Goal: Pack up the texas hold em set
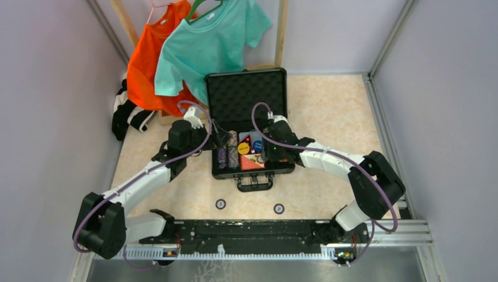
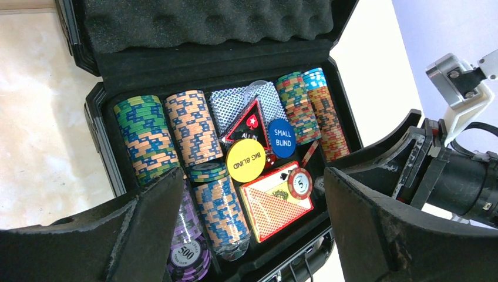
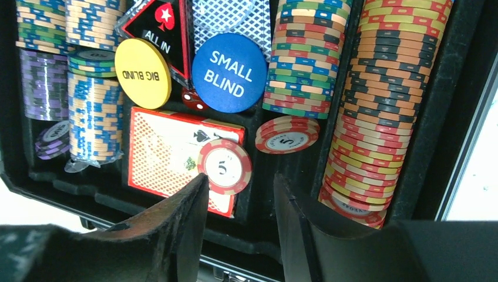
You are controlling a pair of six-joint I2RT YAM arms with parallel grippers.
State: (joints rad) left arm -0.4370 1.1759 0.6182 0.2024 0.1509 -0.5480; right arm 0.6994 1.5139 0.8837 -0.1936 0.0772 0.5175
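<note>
The black briefcase [image 1: 253, 174] of the texas hold em set lies open mid-table, its foam lid [image 1: 246, 94] upright. Rows of poker chips [image 2: 144, 138] fill it, beside the yellow button [image 2: 245, 160], the blue button [image 2: 282, 138] and a red die [image 3: 192, 100]. A single red chip [image 3: 224, 167] lies flat on the red-orange card box [image 3: 167, 158]. My right gripper [image 3: 241, 179] hovers open just over that chip, holding nothing. My left gripper [image 2: 252, 176] stands wide open above the case's left half, also holding nothing.
Two loose chips [image 1: 221, 204] [image 1: 279, 208] lie on the table in front of the case handle [image 1: 255, 183]. Orange [image 1: 147, 64] and teal [image 1: 205, 47] shirts hang at the back left. Walls close in both sides; the arms' rail [image 1: 264, 229] runs along the near edge.
</note>
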